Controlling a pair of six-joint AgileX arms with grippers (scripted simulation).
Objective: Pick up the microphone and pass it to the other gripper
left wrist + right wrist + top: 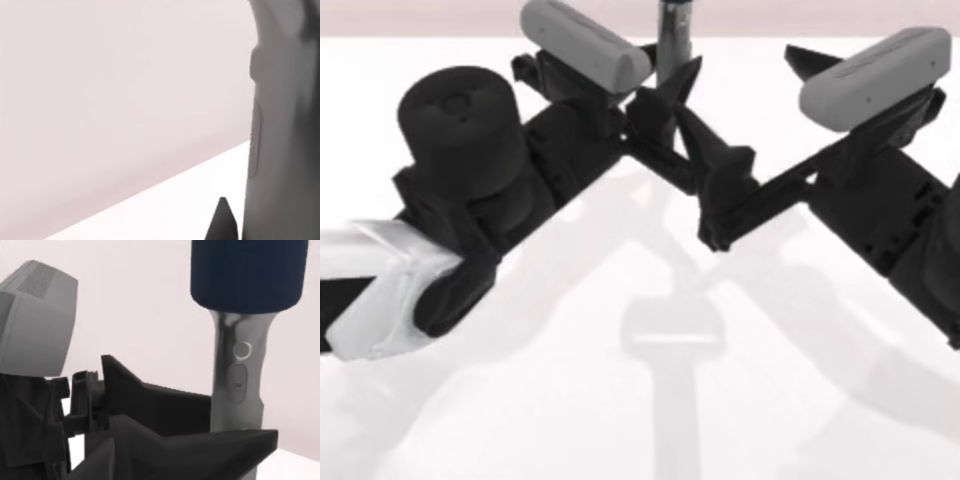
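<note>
- Grey along its handle and dark navy at its rounded head, the microphone stood upright, with a small round button and an oval switch on the handle.
- From above, the microphone sat near the tabletop's far edge, around the middle, and its top was cut off by the frame (only the grey shaft showed there).
- Up close in the left wrist view, the handle filled one side, and only one dark fingertip showed beside it.
- Left gripper fingers were clenched on the handle's lower part, holding the microphone up off the tabletop.
- Right gripper reached in just beside the left one; whether its fingers were spread or closed could not be told.
</note>
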